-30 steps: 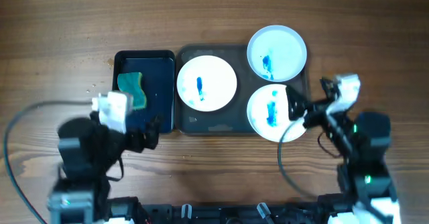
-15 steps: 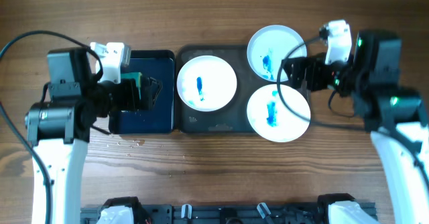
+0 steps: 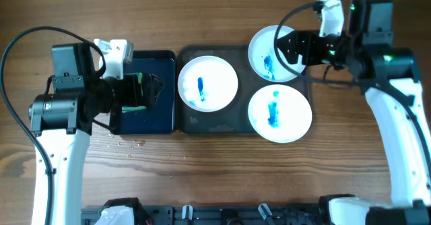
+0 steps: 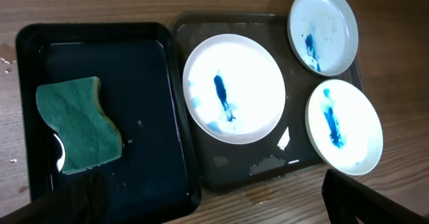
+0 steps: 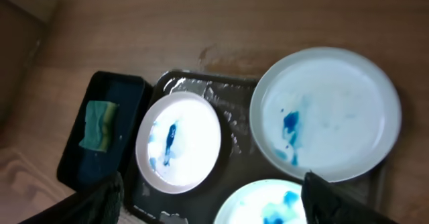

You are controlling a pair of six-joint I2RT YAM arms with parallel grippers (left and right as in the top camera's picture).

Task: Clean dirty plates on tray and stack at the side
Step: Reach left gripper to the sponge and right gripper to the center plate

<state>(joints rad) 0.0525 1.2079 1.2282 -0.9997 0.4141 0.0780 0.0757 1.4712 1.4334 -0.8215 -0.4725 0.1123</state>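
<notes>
Wooden worktop (image 3: pixel 215 9): three blue-smeared plates are laid on the tray (image 3: pixel 215 122), midway between the left and right edges.
The left plate (image 3: pixel 207 83) and near-right plate (image 3: pixel 279 114) are uncovered. The far-right plate (image 3: pixel 264 43) (overlapping the tray's far-right corner) is overhung by the right gripper (image 3: pixel 284 52), spread wide, nothing held. The left gripper (image 3: pixel 153 93), spread even wider and empty, is held above the sponge (image 4: pixel 79 123) in the black tub (image 3: pixel 120 58).
</notes>
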